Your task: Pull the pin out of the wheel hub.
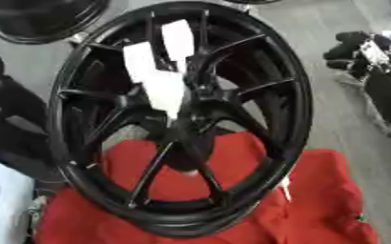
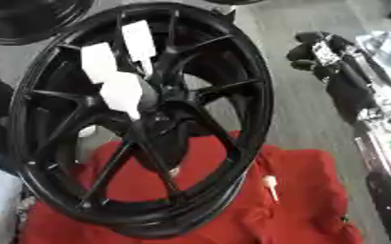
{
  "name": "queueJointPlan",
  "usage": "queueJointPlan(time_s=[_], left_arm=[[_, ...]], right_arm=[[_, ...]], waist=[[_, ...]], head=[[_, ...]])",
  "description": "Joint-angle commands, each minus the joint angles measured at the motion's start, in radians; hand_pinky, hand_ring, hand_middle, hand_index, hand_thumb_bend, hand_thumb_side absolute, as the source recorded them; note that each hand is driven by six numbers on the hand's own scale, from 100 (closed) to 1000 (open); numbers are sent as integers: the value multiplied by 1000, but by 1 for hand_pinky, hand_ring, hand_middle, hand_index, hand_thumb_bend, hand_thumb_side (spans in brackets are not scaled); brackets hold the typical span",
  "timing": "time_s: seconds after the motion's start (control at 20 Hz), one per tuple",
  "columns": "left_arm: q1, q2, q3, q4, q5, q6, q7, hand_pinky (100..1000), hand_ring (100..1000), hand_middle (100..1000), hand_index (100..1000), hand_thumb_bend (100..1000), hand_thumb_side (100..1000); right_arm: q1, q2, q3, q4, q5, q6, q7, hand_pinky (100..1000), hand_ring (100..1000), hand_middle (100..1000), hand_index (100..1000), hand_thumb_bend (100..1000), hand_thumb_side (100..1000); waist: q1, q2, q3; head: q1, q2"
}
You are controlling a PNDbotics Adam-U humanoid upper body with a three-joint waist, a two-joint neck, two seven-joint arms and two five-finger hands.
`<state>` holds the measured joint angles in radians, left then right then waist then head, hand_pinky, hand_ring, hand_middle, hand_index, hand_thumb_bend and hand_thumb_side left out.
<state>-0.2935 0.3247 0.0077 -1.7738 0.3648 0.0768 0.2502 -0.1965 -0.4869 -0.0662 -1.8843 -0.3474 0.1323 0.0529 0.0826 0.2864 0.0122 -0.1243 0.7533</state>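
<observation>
Wheel hub (image 1: 179,125) stands on red cloth (image 1: 315,190); my right hand (image 2: 315,52), right of it, unreadable.

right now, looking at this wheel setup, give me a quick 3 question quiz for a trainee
1. True or false: the black wheel stands tilted on a red cloth.
2. What colour are the patches on the spokes? A) white B) yellow C) green
3. On which side of the wheel does the right hand show, and does it touch the wheel?

Key:
1. True.
2. A.
3. The right hand is up at the view's right, apart from the wheel, its fingers open and holding nothing. A small pale pin-like thing lies on the cloth.
</observation>
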Motion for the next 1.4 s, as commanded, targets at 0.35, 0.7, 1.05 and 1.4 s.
queueJointPlan(time_s=[0.35, 0.7, 1.05, 1.4], left_arm=[[-25, 17, 2, -11, -4, -2, -2, 758, 810, 742, 786, 138, 831], [-74, 115, -11, -45, -1, 1, -25, 762, 814, 751, 793, 100, 789], [-179, 360, -51, -122, -37, 70, -75, 778, 827, 778, 819, 100, 735], [-278, 600, -119, -178, -112, 201, -262, 807, 836, 789, 862, 100, 732]], right_arm=[[-6, -13, -10, -16, 3, -2, -4, 809, 743, 597, 738, 100, 588], [7, -15, -19, -18, 9, -7, -16, 808, 744, 597, 738, 100, 591], [8, -17, -29, -22, 10, -17, -26, 809, 745, 598, 738, 100, 582], [24, -41, -45, -35, -2, -35, -49, 808, 745, 597, 738, 100, 573]], waist=[[-5, -12, -3], [-4, -9, -1], [-3, -7, 1], [-6, -13, 2]], head=[[-20, -12], [-54, -11], [-72, -13], [-87, -6]])
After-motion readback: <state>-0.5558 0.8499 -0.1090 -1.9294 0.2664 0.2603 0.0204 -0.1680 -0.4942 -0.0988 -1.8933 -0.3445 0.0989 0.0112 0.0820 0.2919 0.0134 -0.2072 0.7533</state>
